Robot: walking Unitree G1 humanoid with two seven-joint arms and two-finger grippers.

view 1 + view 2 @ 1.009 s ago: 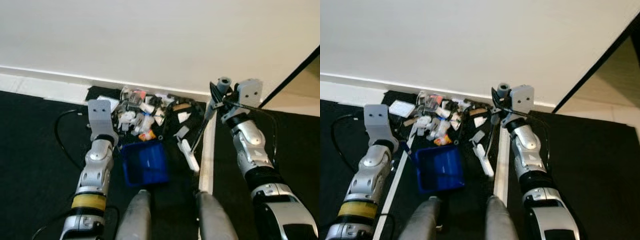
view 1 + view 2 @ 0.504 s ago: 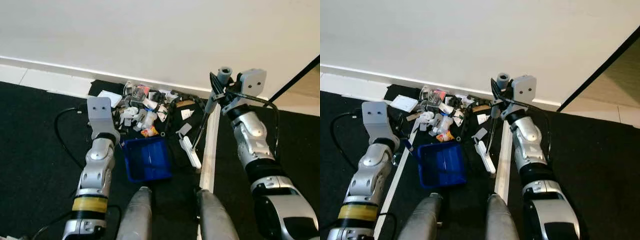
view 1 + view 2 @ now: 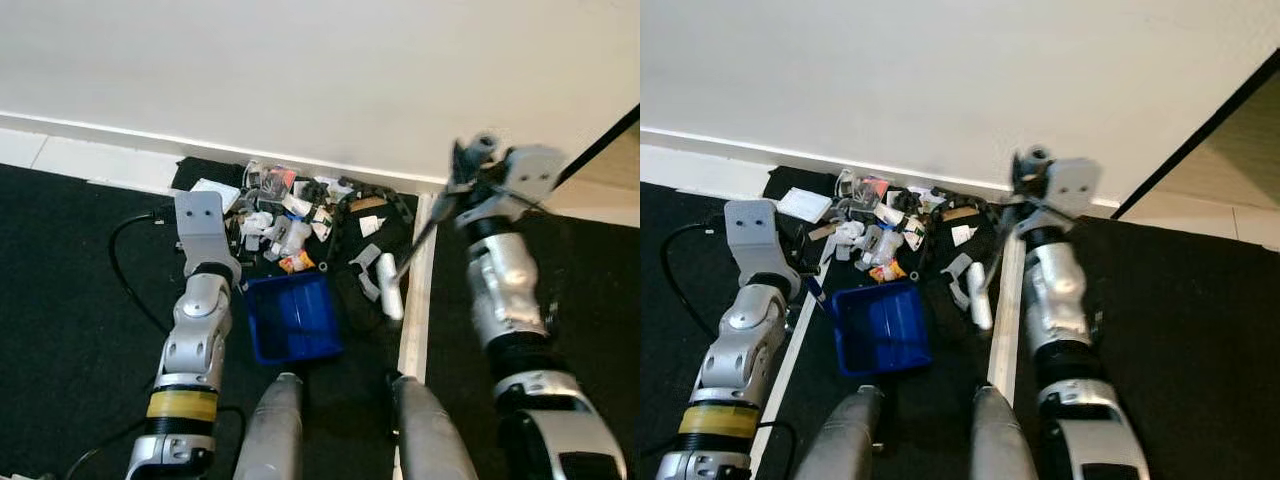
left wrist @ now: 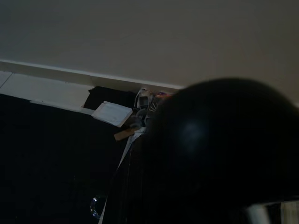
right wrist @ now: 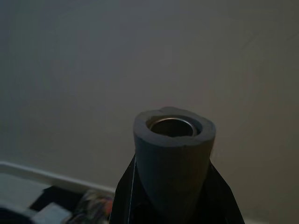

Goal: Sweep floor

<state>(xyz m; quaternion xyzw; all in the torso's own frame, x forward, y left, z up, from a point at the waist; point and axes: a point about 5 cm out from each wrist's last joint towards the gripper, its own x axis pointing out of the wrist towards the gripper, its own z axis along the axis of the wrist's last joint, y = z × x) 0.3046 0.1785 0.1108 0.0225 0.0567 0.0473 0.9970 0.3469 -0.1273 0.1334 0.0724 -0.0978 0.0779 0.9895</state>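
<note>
A heap of litter (image 3: 292, 218), paper scraps and small packets, lies on the black floor against the white wall. Just in front of it sits a blue dustpan (image 3: 293, 317). Its blue handle (image 3: 814, 289) runs under my left wrist, where my left gripper (image 3: 222, 272) is shut on it. A dark round shape (image 4: 219, 154) blocks much of the left wrist view. My right gripper (image 3: 464, 182) is shut on the grey top of a broom handle (image 5: 174, 154). The broom's stick slants down to a white brush head (image 3: 389, 292), which rests right of the dustpan beside the litter.
A white baseboard (image 3: 90, 160) runs along the wall. A pale strip (image 3: 411, 325) crosses the black floor by the brush head. A black cable (image 3: 122, 272) loops at my left. My two legs (image 3: 270, 430) stand close behind the dustpan. A dark door edge (image 3: 600, 135) rises at right.
My right arm has swung to the right with the broom handle and is blurred. The brush head has turned and shifted slightly toward the wall. The dustpan and left arm stay put.
</note>
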